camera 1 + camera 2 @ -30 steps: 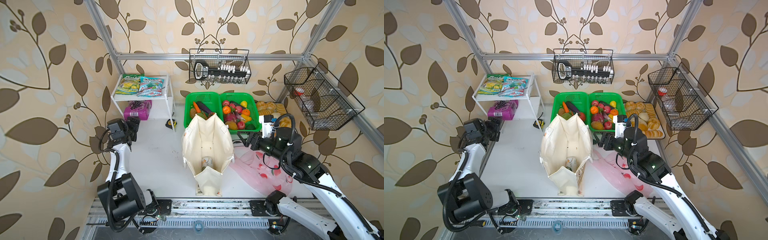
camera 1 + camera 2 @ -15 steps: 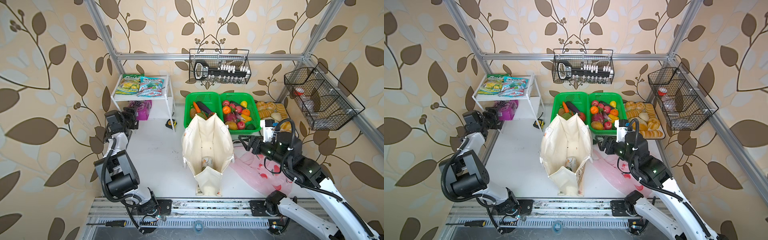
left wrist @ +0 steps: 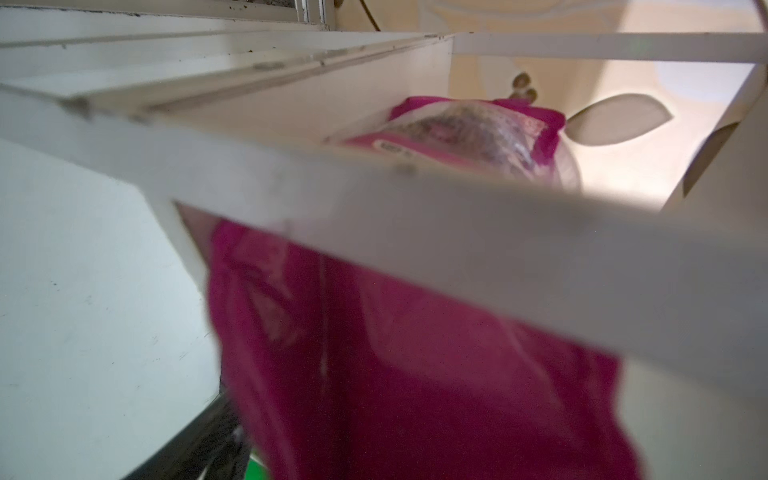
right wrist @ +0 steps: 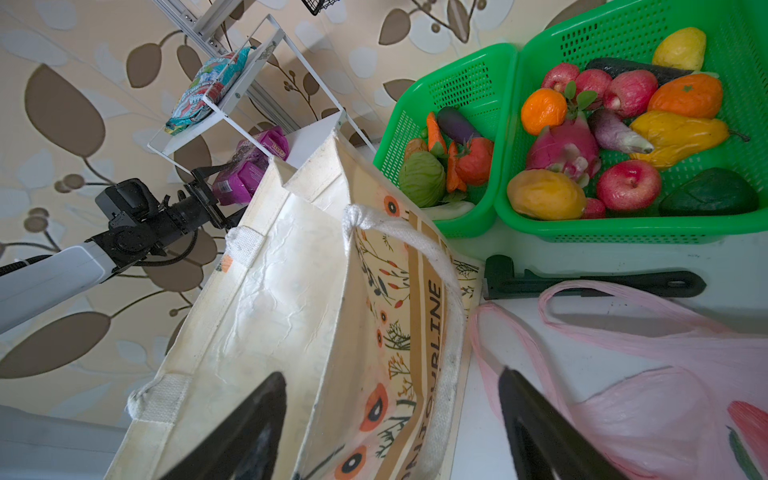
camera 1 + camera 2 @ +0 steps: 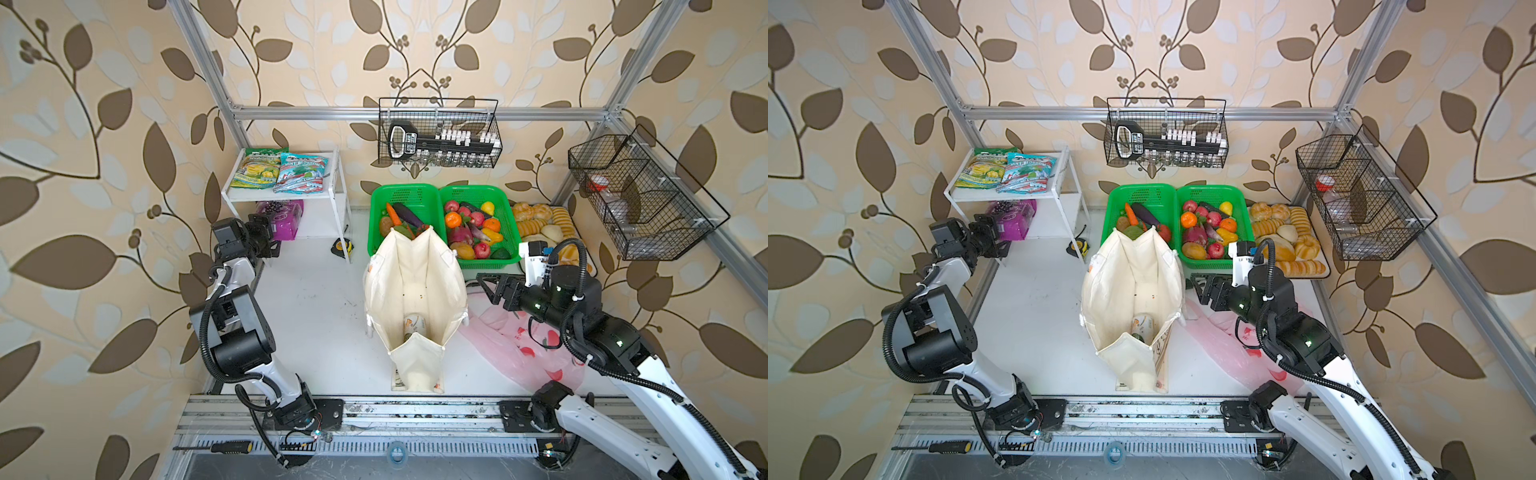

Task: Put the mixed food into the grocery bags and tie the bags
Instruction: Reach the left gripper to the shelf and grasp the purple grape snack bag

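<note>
White table [image 5: 316,311] | left pincer [image 5: 274,237] nearer purple grape-print packet [image 5: 286,214] | jaws apart

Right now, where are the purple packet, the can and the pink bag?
purple packet [image 5: 286,216], in a top view, front face.
can [image 5: 415,324], in a top view, printed side.
pink bag [image 5: 498,349], in a top view, crumpled middle.

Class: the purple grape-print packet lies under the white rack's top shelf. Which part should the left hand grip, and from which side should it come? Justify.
Probably the near end of the purple grape-print packet, facing the left hand, pinched across its flat thickness. Come in level from the open side of the white rack: the top shelf roofs the packet, so reaching from above is blocked.
</note>
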`<state>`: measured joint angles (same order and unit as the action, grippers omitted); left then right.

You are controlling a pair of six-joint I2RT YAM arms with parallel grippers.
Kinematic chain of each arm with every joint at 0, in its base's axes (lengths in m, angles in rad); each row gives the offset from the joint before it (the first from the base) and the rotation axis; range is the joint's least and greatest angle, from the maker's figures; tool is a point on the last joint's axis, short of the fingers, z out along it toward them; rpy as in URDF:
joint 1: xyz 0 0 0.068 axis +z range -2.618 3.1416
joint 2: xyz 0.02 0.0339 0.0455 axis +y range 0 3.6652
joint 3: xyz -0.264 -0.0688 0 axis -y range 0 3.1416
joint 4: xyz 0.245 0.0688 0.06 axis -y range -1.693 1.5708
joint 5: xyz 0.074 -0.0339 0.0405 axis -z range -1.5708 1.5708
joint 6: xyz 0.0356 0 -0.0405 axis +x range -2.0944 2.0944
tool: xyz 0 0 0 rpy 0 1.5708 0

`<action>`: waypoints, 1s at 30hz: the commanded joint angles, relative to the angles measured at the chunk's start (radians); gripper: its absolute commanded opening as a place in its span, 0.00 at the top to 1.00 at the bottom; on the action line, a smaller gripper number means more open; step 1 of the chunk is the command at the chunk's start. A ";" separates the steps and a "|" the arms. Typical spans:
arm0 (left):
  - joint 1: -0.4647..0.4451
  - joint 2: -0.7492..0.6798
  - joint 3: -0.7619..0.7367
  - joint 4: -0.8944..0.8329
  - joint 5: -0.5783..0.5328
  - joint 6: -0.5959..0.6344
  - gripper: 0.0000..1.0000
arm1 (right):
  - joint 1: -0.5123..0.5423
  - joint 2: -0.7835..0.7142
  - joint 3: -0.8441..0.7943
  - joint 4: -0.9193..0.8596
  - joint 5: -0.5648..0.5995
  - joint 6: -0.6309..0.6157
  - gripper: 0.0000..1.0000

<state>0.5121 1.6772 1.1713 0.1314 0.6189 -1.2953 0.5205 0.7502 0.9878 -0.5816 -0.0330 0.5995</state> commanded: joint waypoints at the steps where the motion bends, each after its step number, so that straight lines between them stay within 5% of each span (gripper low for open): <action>1: 0.005 0.017 0.048 0.059 0.022 0.002 0.09 | -0.005 0.007 0.002 0.005 0.002 -0.020 0.19; 7: 0.005 0.012 0.041 0.075 0.010 0.013 0.23 | -0.008 0.007 -0.003 0.000 0.008 -0.022 0.19; 17: 0.003 -0.048 -0.012 0.062 0.036 0.002 0.70 | -0.008 0.009 -0.018 0.007 0.010 -0.013 0.19; 25: 0.003 -0.111 -0.050 -0.010 0.024 0.059 0.80 | -0.007 0.003 -0.024 0.006 0.008 -0.009 0.19; 30: 0.003 -0.148 -0.073 0.004 0.051 0.053 1.00 | -0.008 -0.004 -0.022 0.004 0.010 -0.005 0.19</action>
<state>0.5179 1.5932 1.1191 0.1604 0.6472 -1.2610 0.5156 0.7586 0.9829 -0.5808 -0.0326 0.5873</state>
